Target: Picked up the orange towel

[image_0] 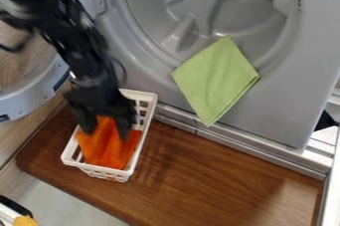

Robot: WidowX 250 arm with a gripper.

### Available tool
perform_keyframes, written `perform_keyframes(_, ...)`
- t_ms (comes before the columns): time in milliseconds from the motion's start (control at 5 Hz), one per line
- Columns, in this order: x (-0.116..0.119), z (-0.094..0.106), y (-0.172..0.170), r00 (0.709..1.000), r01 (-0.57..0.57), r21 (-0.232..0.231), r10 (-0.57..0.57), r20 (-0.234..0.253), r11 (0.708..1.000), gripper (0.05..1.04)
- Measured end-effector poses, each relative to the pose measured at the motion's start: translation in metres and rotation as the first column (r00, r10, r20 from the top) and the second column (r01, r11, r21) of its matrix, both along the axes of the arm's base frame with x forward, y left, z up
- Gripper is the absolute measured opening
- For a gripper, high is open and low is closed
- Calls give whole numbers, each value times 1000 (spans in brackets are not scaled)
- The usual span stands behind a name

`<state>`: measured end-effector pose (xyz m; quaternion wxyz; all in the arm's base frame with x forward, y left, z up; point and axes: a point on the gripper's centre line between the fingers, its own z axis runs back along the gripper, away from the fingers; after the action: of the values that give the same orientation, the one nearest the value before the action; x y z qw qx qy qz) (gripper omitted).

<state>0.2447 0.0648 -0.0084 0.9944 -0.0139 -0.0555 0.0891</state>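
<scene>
- I am at the grasp: my fingers (106,131) stand spread astride the orange towel (108,149) in the basket (150,95), lower left.
- Next: pinch firmly, then lift.

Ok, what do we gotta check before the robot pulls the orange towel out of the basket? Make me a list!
1. Hand right at the orange towel: ok.
2. Hand gripping the towel tightly: cannot tell.
3. Towel all the way out of the basket: not ok, its lower part is inside.
4. Basket standing upright on the brown board: ok.
5. Green cloth away from the hand: ok.
</scene>
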Motion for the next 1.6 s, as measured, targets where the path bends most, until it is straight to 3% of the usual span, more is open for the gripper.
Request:
perform_keyframes(200,-1,0,6,999,-42,68,43,-15,997,1003)
perform_keyframes(400,-4,4,23,996,-88,81,90,-21,993,1000)
perform_keyframes(600,-5,10,38,993,-117,65,119,-18,991,1000)
perform_keyframes(800,-2,26,47,993,-116,60,114,36,991,1000)
perform_keyframes(1400,1,0,31,998,-55,70,55,6,996,1000)
perform_keyframes(1600,0,-13,25,999,-45,76,47,-27,996,1000)
